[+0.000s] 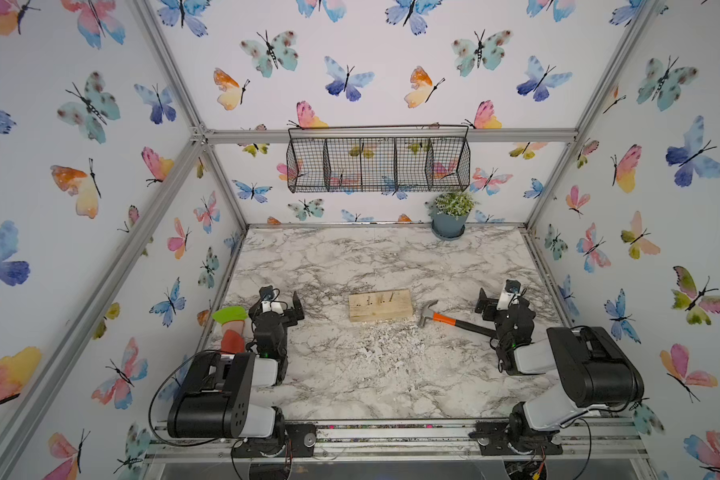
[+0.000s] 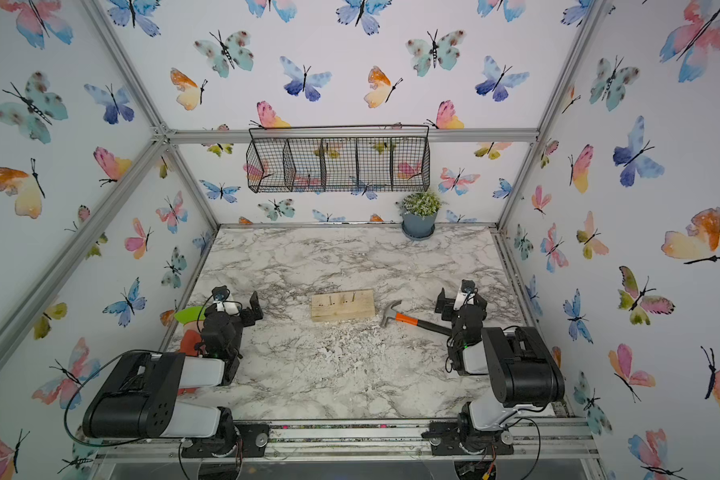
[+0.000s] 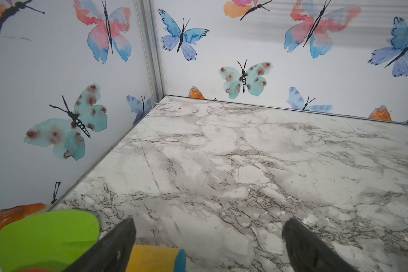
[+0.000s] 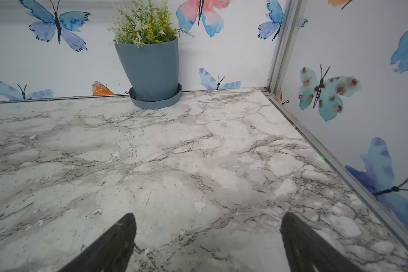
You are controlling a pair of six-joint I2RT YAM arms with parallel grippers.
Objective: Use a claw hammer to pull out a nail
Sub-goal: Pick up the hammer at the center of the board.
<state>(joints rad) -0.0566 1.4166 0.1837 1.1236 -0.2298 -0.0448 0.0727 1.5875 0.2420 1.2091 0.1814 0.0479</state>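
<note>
Arm bases sit on the near edge of the desk (image 1: 371, 386). Left tool (image 3: 207, 226) released, jaws wide, nothing between them; green and orange toy (image 1: 230, 322) just beside it at left edge. Right tool (image 4: 207, 220) also released, empty, near right edge. Claw hammer (image 1: 445, 321) lies flat on desk, mid-right, not held: steel head just beside right end of wood block (image 1: 380, 305), orange and black handle pointing at right arm, end hidden there. Block at desk middle, nails (image 1: 376, 298) standing in a row along its far side. Potted plant (image 1: 449, 218) at far edge, right of middle. Wire basket (image 1: 378, 160) on back wall above.
</note>
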